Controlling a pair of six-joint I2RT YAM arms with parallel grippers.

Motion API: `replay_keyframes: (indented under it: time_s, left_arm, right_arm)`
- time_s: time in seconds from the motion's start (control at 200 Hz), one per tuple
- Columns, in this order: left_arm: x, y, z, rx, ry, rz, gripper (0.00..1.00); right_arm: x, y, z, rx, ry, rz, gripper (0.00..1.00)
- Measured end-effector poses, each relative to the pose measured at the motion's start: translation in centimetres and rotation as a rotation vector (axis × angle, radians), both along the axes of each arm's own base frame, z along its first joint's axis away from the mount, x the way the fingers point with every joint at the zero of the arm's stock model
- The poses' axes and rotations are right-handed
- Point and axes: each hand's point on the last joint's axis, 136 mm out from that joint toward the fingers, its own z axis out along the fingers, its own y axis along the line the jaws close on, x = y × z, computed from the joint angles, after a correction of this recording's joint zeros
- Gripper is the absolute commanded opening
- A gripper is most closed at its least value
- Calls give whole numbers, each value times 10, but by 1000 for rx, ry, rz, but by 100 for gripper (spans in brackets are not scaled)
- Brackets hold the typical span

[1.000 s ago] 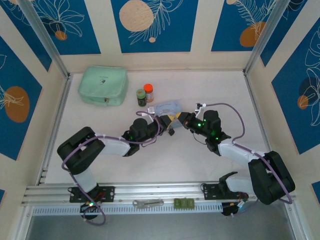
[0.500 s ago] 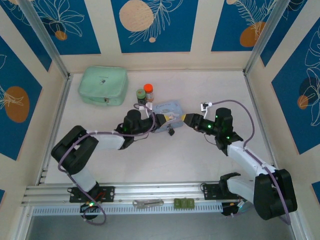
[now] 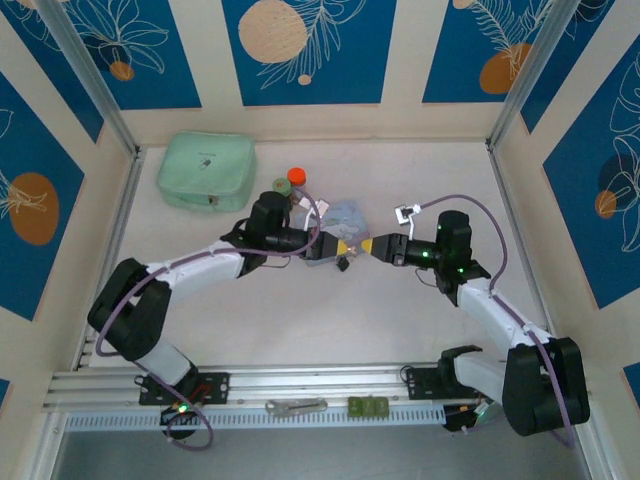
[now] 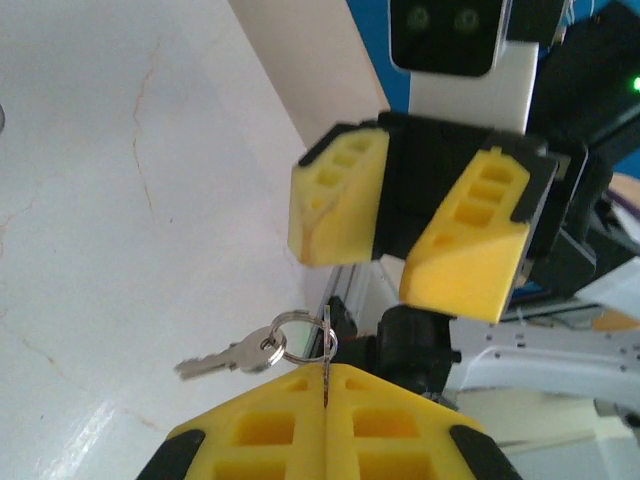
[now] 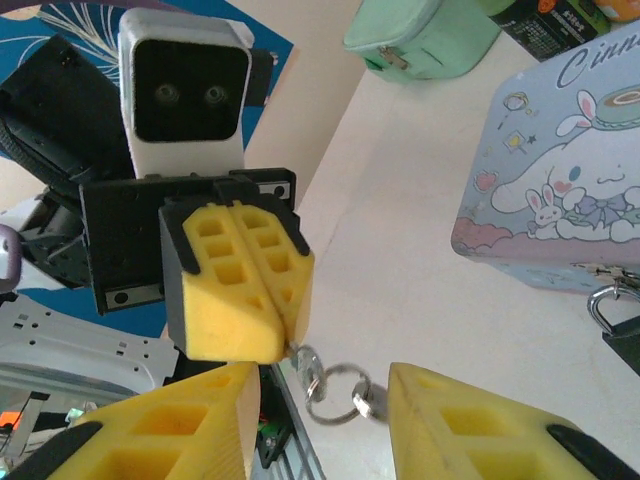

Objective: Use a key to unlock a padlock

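Observation:
My left gripper [image 4: 327, 385] is shut on one thin silver key, held edge-on between its yellow pads. The ring and a second key [image 4: 225, 358] dangle from it. The right gripper [image 5: 320, 400] faces it tip to tip and is open, with the keys [image 5: 335, 385] hanging between its fingers, touching neither. In the top view the left gripper [image 3: 345, 245] and right gripper [image 3: 368, 246] meet mid-table. The padlock [image 5: 612, 312], dark with a silver shackle, lies on the table by the light-blue tin [image 5: 560, 190]; from above, the padlock [image 3: 343, 263] sits just below the grippers.
The cartoon tin [image 3: 340, 215] stands just behind the grippers. A mint-green pouch [image 3: 205, 172] lies at the back left, with an orange-lidded bottle [image 3: 297, 177] beside the left arm. A flat silver tool [image 3: 296, 406] and a green block [image 3: 367, 406] rest on the front rail.
Both arms have stretched out and levelled. The right gripper drew back to the right and now faces the left gripper, which has come forward with the keys.

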Motion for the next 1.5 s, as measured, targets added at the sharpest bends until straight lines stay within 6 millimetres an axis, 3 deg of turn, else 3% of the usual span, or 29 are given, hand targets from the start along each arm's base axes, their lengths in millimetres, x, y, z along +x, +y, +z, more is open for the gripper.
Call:
replay_keyframes:
  time_s: [0.235,0.615,0.685,0.795,0.955,1.055,1.09,1.12,1.326,1.501]
  left_arm:
    - [-12,4,4,27,-36,-61,0]
    - [-15,3,10,13,-43,-86,0]
    - [-15,3,10,11,-43,-89,0]
    - [-17,3,12,6,-41,-100,0]
    - [-17,3,12,6,-32,-96,0]
    - [-14,3,13,5,-32,-81,71]
    - [-11,2,14,7,-39,-63,90]
    - [-8,3,14,10,-47,-45,99]
    - [10,25,-4,60,-62,187,99]
    - [22,42,-56,148,18,416,99]
  right_arm:
    - [-8,10,7,15,-37,53,39]
    - [-26,29,9,40,-57,154,28]
    - [-27,30,9,40,-56,156,22]
    - [-27,29,6,37,-47,152,1]
    - [-27,29,5,35,-49,152,0]
    - [-27,29,5,36,-53,152,0]
    - [-28,30,5,36,-52,155,0]
    - [-28,30,5,35,-51,155,0]
    - [-20,21,-13,7,-4,77,0]
    - [-3,-5,-44,-37,98,-91,0]
